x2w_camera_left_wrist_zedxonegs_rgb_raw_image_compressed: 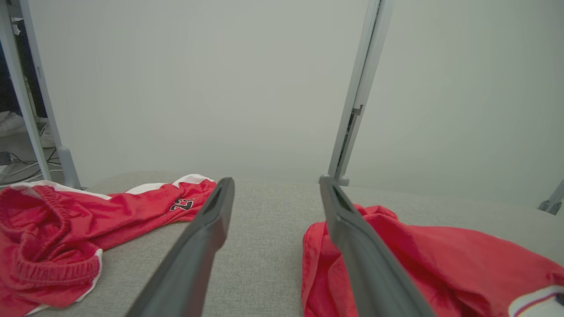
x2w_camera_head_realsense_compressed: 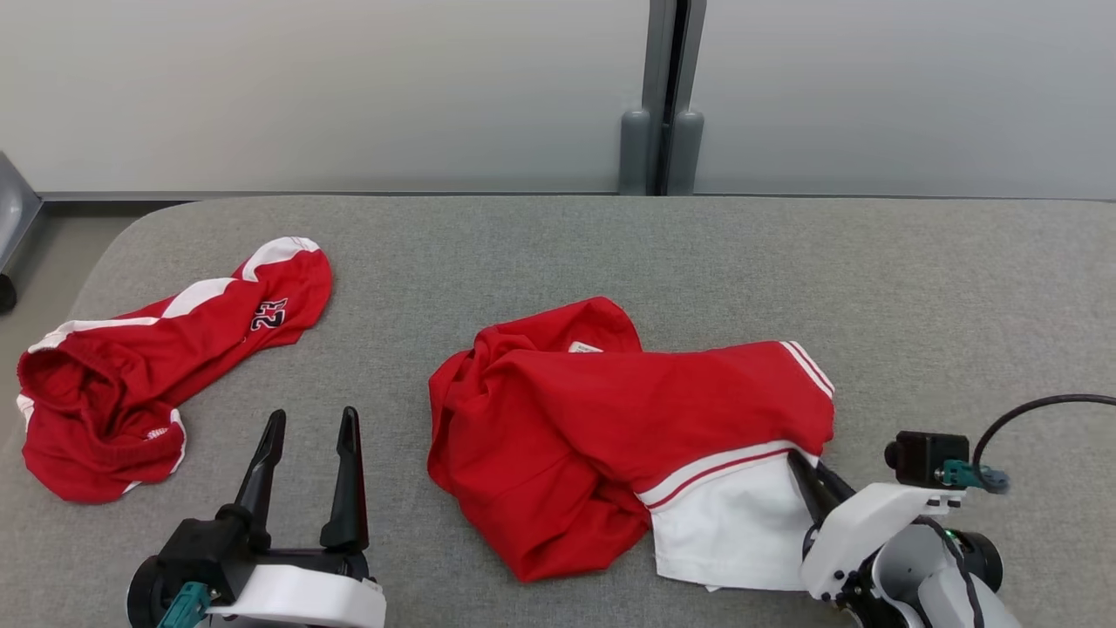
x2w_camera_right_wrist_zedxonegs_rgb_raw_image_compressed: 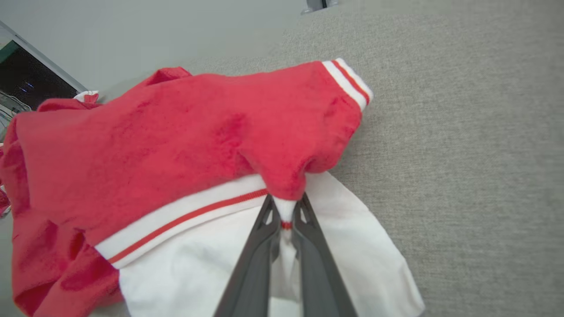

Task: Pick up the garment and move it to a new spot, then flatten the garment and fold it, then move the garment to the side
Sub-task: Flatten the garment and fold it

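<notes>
Red-and-white garment [x2w_camera_head_realsense_compressed: 610, 419] crumpled on grey bench [x2w_camera_head_realsense_compressed: 915, 288], right of numbered shorts [x2w_camera_head_realsense_compressed: 148, 384] | right gripper [x2w_camera_right_wrist_zedxonegs_rgb_raw_image_compressed: 285, 210] clenched on its white fold | left gripper [x2w_camera_head_realsense_compressed: 313, 415] spread, empty, near shorts | judged: pickup starting; move, flatten, fold, set-aside remain

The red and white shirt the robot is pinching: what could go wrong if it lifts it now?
1. The right gripper pinches just a small fold of the shirt near its fingertips, so the cloth might slip out.
2. The shirt lies crumpled; lifted from one spot, with the left gripper open and apart, it may hang bunched.
3. The red shorts lie nearby on the left; a move that way could land on them.
</notes>
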Robot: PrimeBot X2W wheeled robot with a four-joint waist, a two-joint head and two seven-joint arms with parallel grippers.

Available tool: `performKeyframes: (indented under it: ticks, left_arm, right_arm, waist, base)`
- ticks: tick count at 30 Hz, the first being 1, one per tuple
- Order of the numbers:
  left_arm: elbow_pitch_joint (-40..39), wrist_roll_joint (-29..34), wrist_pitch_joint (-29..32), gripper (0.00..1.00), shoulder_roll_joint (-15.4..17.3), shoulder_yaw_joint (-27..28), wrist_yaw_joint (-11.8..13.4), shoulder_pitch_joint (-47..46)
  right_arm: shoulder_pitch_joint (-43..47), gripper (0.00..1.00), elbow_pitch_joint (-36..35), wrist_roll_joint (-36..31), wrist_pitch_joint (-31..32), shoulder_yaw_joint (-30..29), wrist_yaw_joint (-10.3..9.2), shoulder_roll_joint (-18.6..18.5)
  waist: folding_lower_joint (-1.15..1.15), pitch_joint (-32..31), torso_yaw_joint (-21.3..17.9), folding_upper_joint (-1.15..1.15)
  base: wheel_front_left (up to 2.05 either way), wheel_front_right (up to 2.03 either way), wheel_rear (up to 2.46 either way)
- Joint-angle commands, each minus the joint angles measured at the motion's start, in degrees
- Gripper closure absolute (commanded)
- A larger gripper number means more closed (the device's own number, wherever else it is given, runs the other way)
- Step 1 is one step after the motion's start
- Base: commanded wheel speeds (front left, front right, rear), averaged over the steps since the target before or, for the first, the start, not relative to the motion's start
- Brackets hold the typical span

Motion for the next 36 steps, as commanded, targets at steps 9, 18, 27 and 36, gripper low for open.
performKeyframes:
  ticks: [9, 18, 27, 36]
  left_arm:
    - [0.44, 0.76, -0.01, 0.0, 0.16, -0.66, -0.7, -1.83]
    - [0.48, 1.09, -0.01, 0.0, -0.08, -2.05, -0.81, -4.64]
    - [2.07, 1.09, -0.01, 0.0, -0.22, -2.23, -0.84, -6.37]
    - [3.71, 1.08, -0.01, 0.0, 0.05, -1.16, -1.25, -5.43]
  right_arm:
    - [-5.27, 1.0, -3.64, 2.22, -1.27, -1.79, 0.11, -5.3]
    - [-10.91, 1.0, -1.42, 2.0, -0.39, -7.46, 0.1, -13.5]
    - [-9.94, 1.0, 5.5, 0.7, -0.81, -12.74, 0.1, -16.21]
    - [-8.81, 0.0, 10.67, 2.29, -2.94, -9.65, 0.1, -12.17]
  waist:
    - [0.0, 1.24, -1.78, 0.0]
    - [0.0, 6.52, -0.34, 0.0]
    - [0.0, 7.69, 0.08, 0.0]
    - [0.0, 3.2, -2.27, 0.0]
  base:
    - [0.0, 0.0, 0.0]
    - [0.0, 0.0, 0.0]
    - [0.0, 0.0, 0.0]
    - [0.0, 0.0, 0.0]
